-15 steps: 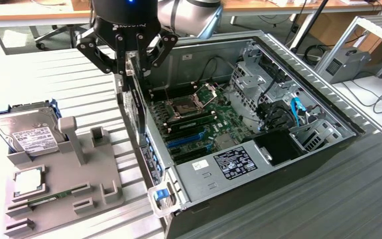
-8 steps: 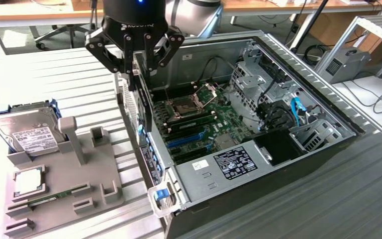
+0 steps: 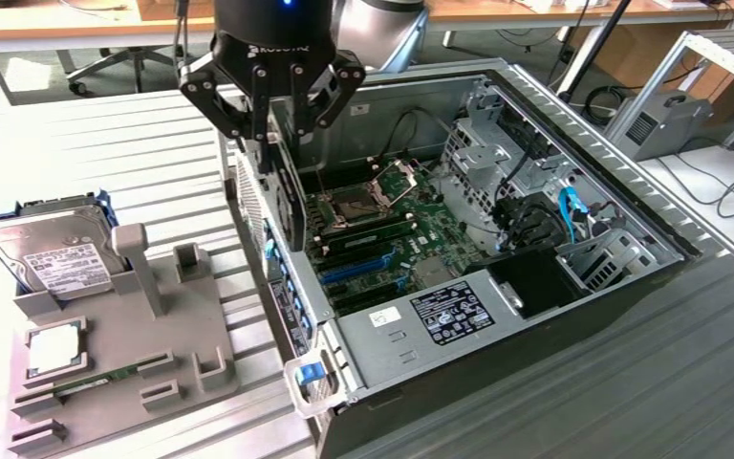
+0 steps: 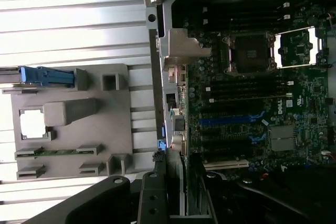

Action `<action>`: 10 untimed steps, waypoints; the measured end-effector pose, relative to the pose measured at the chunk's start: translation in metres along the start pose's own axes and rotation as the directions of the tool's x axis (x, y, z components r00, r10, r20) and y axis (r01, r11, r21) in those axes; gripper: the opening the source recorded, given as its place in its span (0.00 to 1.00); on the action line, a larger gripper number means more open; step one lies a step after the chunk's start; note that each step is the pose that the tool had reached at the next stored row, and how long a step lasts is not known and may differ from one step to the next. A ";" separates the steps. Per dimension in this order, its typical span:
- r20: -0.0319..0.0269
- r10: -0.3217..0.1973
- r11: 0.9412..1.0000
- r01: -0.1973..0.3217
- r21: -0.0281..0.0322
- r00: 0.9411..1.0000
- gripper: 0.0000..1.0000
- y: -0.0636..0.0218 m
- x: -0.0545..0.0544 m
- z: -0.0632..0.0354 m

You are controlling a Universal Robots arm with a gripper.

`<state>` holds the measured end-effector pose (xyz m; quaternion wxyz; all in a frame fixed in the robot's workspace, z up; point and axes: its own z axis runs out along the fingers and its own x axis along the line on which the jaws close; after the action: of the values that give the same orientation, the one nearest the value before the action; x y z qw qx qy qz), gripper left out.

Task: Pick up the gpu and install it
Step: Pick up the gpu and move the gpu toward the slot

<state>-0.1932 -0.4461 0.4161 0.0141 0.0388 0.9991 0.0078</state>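
A slatted metal table [image 3: 87, 143] carries one flat grey plastic holder tray [image 3: 118, 330] by its edge at the exterior view's left. One silver hard drive with a white label and blue frame [image 3: 49, 253] leans at the tray's far left corner. One square silver processor chip [image 3: 54, 351] lies along the tray's left edge. One narrow green memory strip [image 3: 93, 381] sits just beside it, nearer the front edge.

To the right, the single black gripper [image 3: 275, 132] has its jaws clamped on one gpu [image 3: 291, 196]. This thin dark card hangs upright and edge-on, just inside the left wall of one open grey metal computer case [image 3: 654, 225]. Its lower end is over the left edge of the green motherboard [image 3: 431, 239].
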 end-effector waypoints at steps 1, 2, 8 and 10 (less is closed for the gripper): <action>0.000 0.000 1.000 0.000 0.000 1.000 0.29 0.0001 -0.001 0.0001; 0.000 0.000 1.000 0.000 0.000 1.000 0.29 0.0002 -0.003 0.0002; 0.000 0.000 1.000 0.000 0.001 1.000 0.29 0.0008 -0.010 0.0007; 0.000 0.000 1.000 0.000 0.002 1.000 0.29 0.0009 -0.012 0.0008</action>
<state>-0.1813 -0.4461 0.4156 0.0142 0.0388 0.9991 0.0069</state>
